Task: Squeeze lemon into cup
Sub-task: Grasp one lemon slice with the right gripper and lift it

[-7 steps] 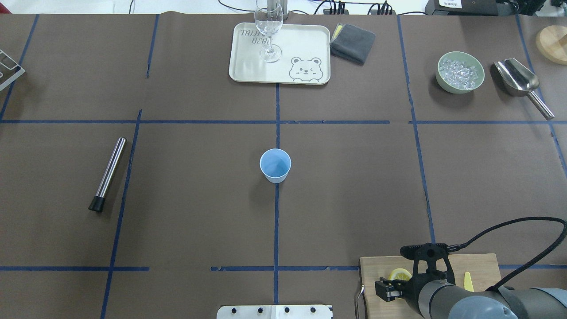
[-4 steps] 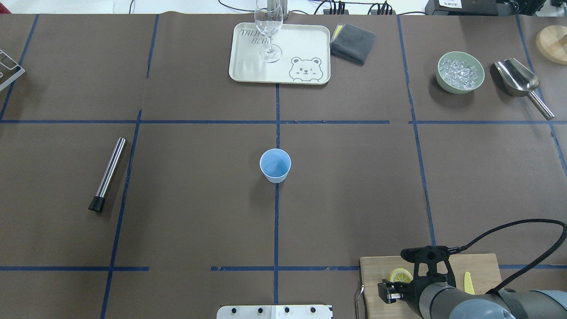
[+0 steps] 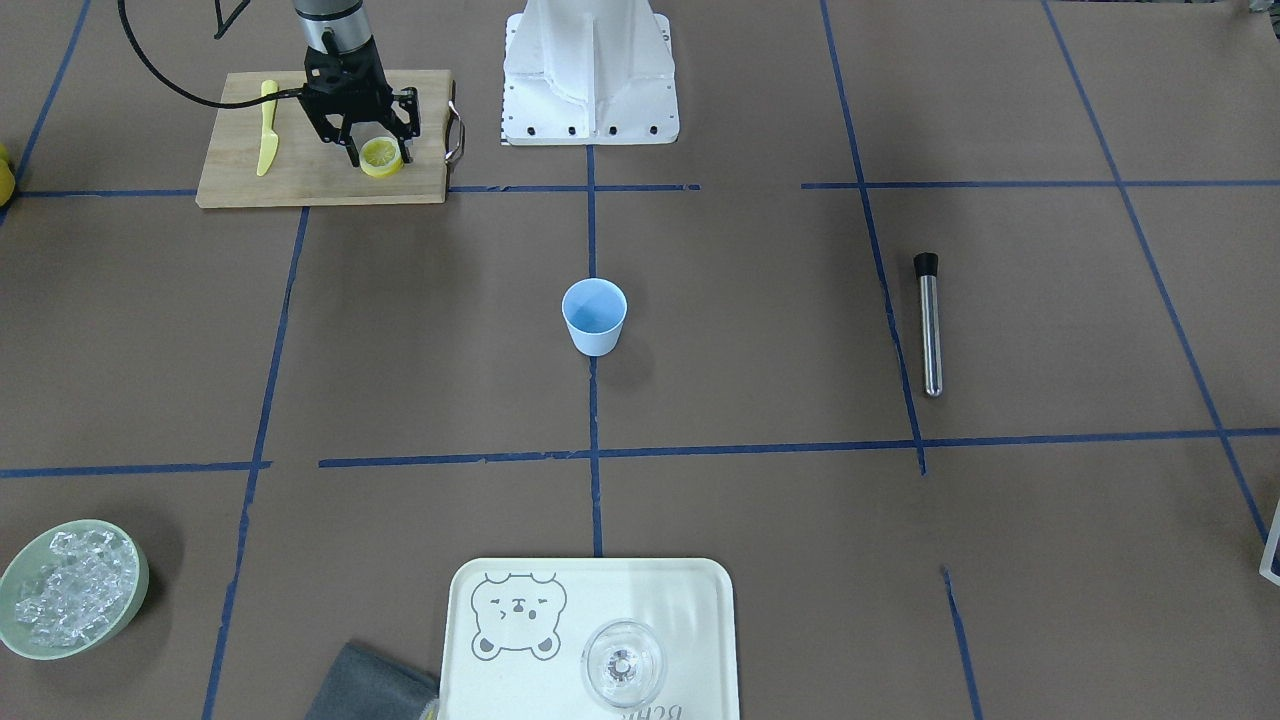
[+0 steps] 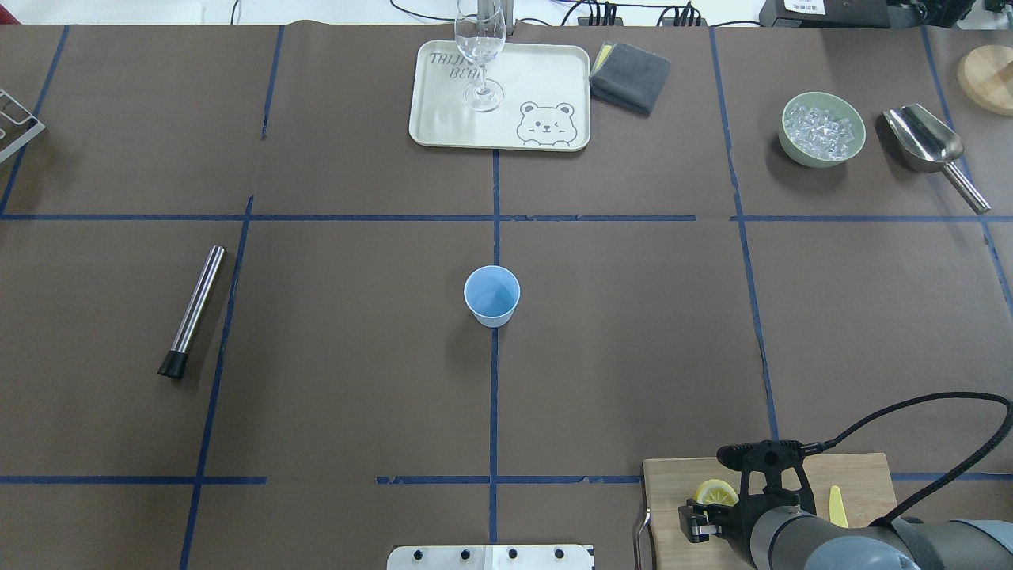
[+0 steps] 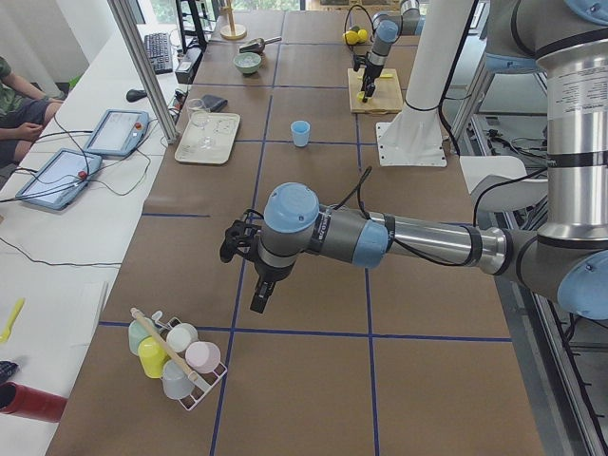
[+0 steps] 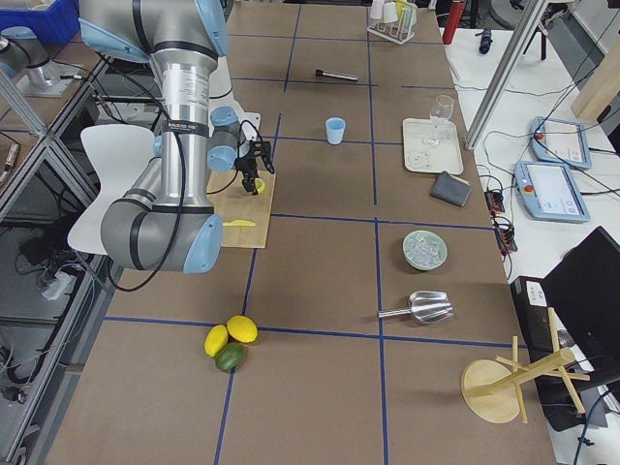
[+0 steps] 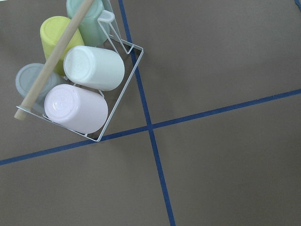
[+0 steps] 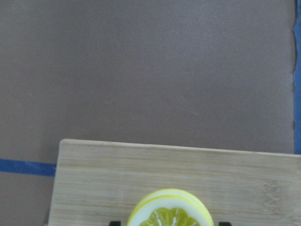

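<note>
The lemon (image 3: 381, 157) (image 4: 716, 492) is a cut half lying on a wooden cutting board (image 3: 300, 175) near the robot's base, with its pale cut face showing. My right gripper (image 3: 378, 150) is open and points down at it, one fingertip on each side. In the right wrist view the lemon (image 8: 169, 213) sits at the bottom edge between two black tips. The light blue cup (image 3: 595, 315) (image 4: 491, 295) stands upright at the table's centre, far from both arms. My left gripper (image 5: 256, 299) hangs over the table's left end. It is open.
A yellow knife (image 3: 266, 125) lies on the board. A tray (image 4: 546, 79) holds a clear glass (image 4: 481, 55), with a grey cloth (image 4: 631, 75) beside it. Also here: an ice bowl (image 4: 821, 129), a scoop (image 4: 926, 142), a metal rod (image 4: 192, 310), a cup rack (image 7: 80, 80) and whole fruits (image 6: 229, 341).
My right gripper has sunk a little over the lemon. The lemon and the cup have stayed where they were.
</note>
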Controlling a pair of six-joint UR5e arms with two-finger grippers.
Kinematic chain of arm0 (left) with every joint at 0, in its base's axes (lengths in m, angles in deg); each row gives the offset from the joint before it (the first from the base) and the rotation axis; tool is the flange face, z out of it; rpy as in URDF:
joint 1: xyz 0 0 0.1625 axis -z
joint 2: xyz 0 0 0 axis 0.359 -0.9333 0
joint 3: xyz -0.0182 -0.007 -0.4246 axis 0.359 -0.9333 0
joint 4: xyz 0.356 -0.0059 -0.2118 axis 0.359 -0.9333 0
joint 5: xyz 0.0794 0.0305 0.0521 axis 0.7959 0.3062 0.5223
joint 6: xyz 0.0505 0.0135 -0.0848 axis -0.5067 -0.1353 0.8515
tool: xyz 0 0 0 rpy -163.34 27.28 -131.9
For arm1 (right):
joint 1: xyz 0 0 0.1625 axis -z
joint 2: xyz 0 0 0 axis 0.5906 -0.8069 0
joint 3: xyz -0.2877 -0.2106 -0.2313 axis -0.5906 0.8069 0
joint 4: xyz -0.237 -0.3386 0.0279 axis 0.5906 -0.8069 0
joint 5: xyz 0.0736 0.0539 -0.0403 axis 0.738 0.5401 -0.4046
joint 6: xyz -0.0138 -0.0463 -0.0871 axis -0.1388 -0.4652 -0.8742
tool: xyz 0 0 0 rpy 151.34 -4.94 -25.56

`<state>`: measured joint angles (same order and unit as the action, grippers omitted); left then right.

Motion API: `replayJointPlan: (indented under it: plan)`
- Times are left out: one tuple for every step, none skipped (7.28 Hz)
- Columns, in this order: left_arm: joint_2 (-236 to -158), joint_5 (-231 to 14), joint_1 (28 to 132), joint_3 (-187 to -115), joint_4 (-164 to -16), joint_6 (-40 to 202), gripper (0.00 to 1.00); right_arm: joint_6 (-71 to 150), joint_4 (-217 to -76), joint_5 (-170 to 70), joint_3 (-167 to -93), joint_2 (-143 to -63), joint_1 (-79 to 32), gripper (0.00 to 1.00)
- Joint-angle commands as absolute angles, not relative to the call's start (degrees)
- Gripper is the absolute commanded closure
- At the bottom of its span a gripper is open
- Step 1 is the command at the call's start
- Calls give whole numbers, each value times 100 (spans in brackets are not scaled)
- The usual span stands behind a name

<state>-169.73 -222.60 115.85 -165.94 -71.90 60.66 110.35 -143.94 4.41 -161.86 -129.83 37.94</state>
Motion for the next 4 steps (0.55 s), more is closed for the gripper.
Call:
replayJointPlan:
  plan:
    - [-16972,-22261,11587,-16603,-7190,6067,0,11026,-14395,450,-16194,-12983,3796,84]
    - [-16972,-22261,11587,-16603,-7190,6067,0,11026,-14395,450,-16203,-12983,3787,94]
    - [-16972,-22261,11587,-16595,-7190,6067,0,11026,-14395,450,-16255,-12974,3778,95]
    - [-16972,-22261,11587,-16595,-7190,6067,0,11035,-14404,441,-16317,-12983,3761,95]
